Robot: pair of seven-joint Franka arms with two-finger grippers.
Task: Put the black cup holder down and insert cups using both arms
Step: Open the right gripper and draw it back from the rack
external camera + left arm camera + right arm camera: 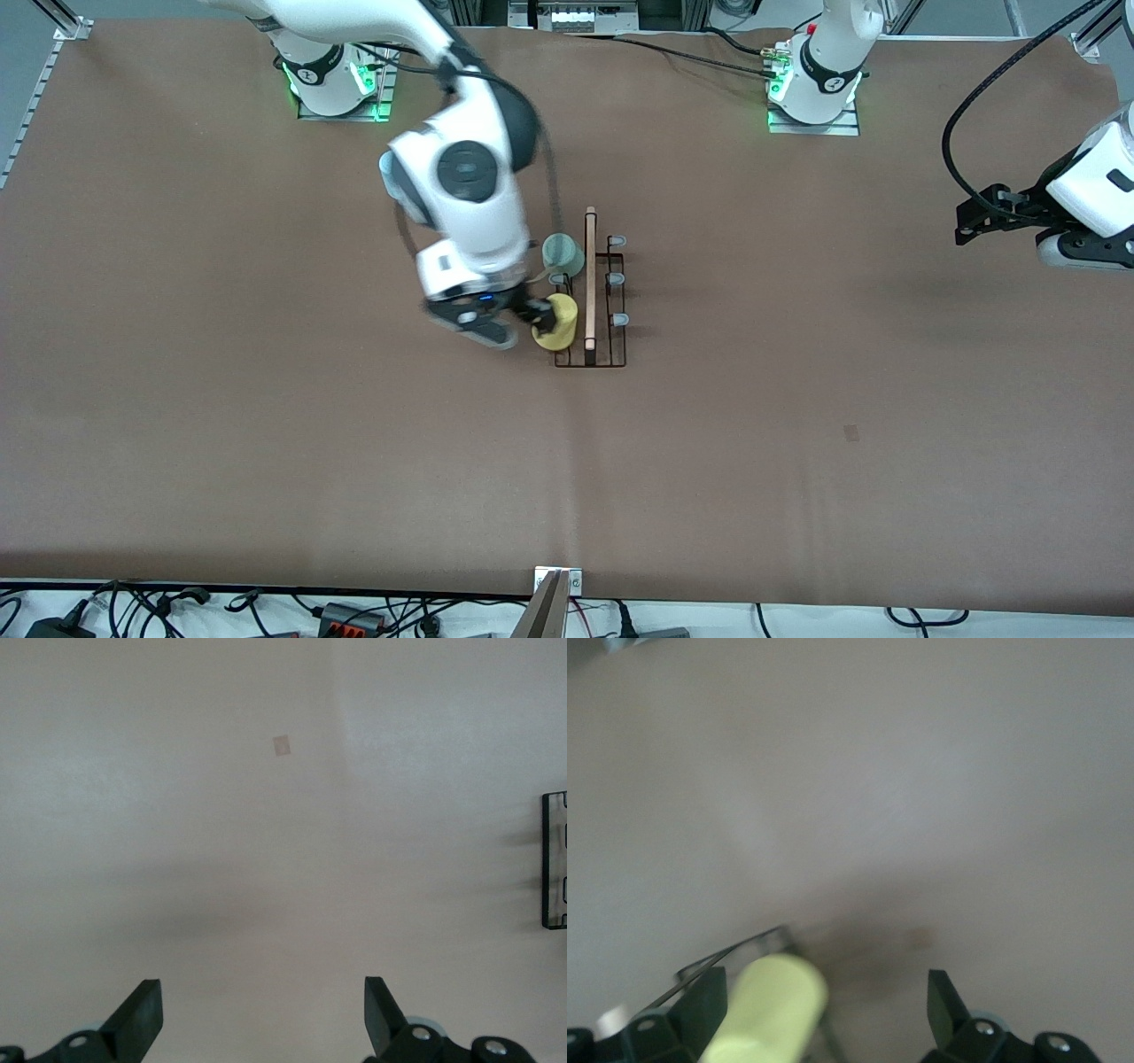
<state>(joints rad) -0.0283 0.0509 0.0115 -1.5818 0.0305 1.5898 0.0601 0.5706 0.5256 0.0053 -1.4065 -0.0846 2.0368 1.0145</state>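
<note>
The black cup holder (592, 341) stands mid-table, with its wooden rod (590, 283) on top and grey-blue tipped pegs. A mint green cup (563, 254) hangs on a peg on the side toward the right arm's end. A yellow cup (556, 322) hangs on the peg nearer the front camera. My right gripper (530, 312) is open around the yellow cup (771, 1010), which lies close to one finger (700, 1001), with rack wire (718, 957) beside it. My left gripper (970, 221) is open and empty over bare table at the left arm's end (263, 1010). The light blue cup is partly hidden by the right arm.
A small pale patch (850, 431) lies on the brown table cover; it also shows in the left wrist view (282, 745). A black frame edge (554, 859) shows at the border of the left wrist view. Cables lie along the table's front edge.
</note>
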